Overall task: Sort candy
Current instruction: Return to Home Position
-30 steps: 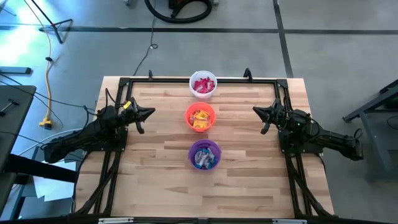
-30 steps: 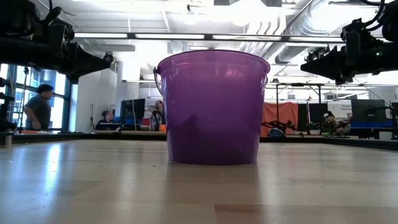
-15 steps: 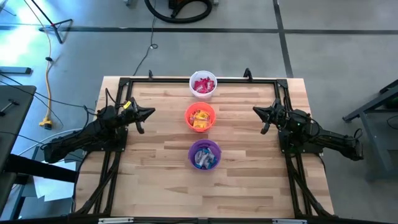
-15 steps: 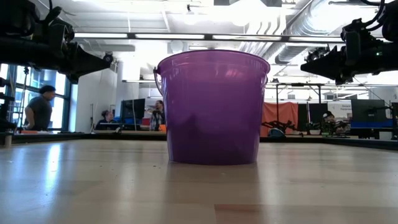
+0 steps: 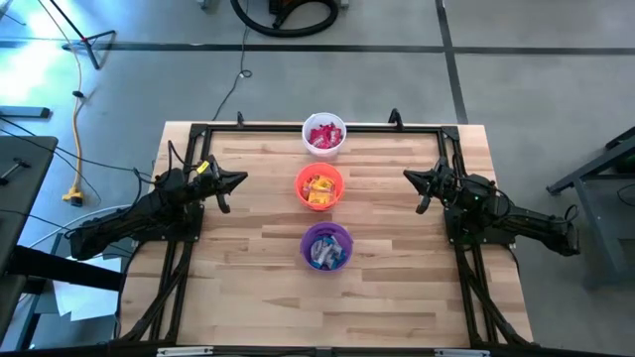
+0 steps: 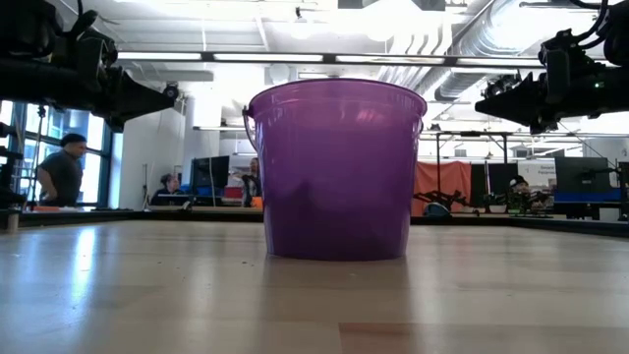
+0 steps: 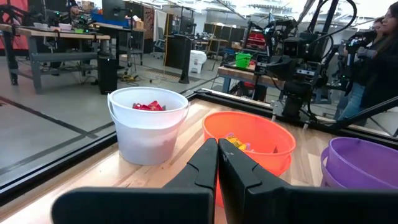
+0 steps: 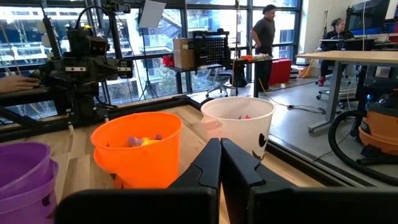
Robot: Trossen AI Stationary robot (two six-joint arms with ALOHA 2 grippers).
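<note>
Midway between left gripper (image 5: 240, 180) and right gripper (image 5: 408, 176), candy (image 5: 319, 191) in cups (image 5: 301, 178)

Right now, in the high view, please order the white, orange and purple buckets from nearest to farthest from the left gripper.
1. Orange bucket, mid-row, facing the left gripper.
2. White bucket, far edge, and purple bucket, front side: too close to call.
</note>
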